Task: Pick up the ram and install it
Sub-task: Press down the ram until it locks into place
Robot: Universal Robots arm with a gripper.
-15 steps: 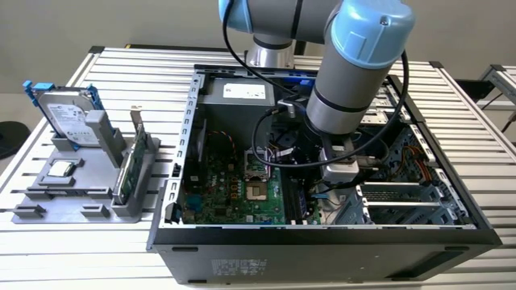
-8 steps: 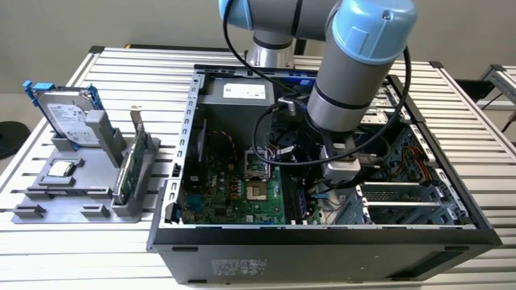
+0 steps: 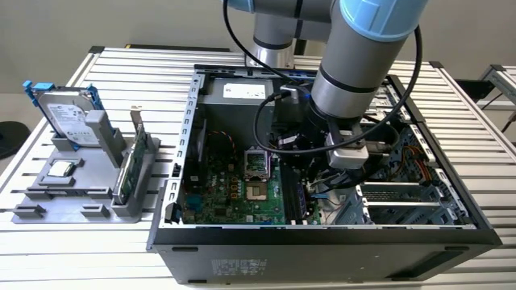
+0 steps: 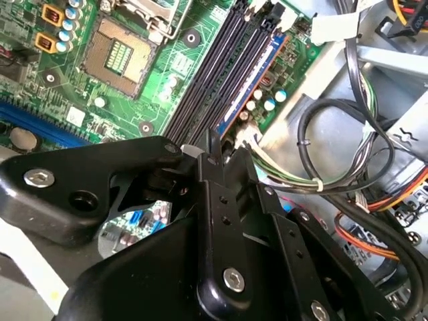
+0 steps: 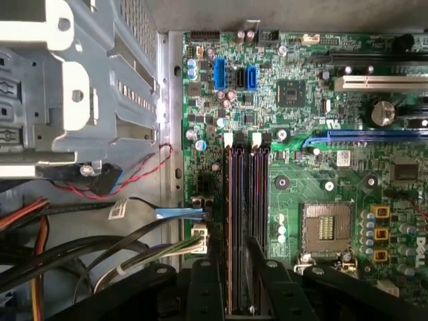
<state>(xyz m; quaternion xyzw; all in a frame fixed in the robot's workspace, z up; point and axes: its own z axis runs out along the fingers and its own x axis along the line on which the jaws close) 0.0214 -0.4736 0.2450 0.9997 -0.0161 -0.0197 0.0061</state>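
hidden: near end of long thin dark bluish ram stick (image 4: 257, 83) behind black tool (image 4: 212, 152); tool grip state cannot tell | ram place: on edge in outermost black motherboard slot, 4 o'clock of silver CPU socket (image 3: 255, 164), exterior view | long axis: 12-to-6 o'clock

Silver hard drive (image 3: 69, 118) and green card (image 3: 133, 160) upright in grey stand (image 3: 72, 196).

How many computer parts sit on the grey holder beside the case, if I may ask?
3: a hard drive standing at its far end, a green card upright nearest the case, a square chip lying flat.
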